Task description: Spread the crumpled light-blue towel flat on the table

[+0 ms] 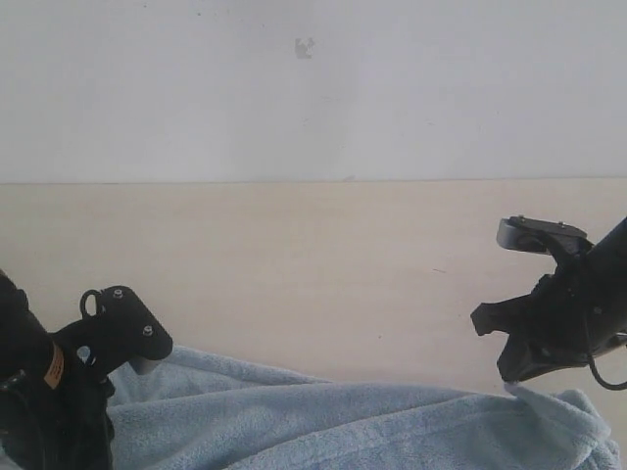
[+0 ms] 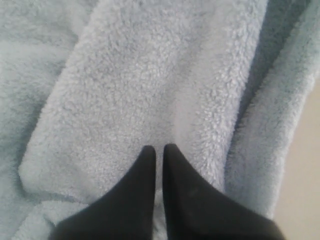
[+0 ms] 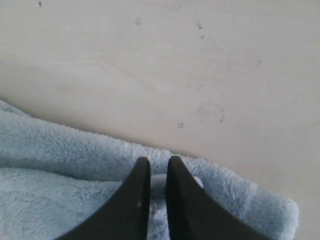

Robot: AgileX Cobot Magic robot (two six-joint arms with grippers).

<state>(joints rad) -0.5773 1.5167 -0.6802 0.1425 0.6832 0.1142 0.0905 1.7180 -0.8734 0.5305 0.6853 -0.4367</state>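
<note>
Arms both low over the table (image 1: 313, 264), left gripper (image 2: 159, 148) and right gripper (image 3: 158, 160) each nipped shut on the towel (image 1: 343, 421).

Exterior view: a plain white wall (image 1: 470, 88) filled the upper part of the scene, its lower edge running as a straight horizontal line across the full width. A small grey mark (image 1: 305, 47) sat high on the wall, near mid-width.

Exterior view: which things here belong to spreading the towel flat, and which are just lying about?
Part of the job: towel; table; left pincer; right pincer.
Not part of it: wall; small grey mark on that wall.
</note>
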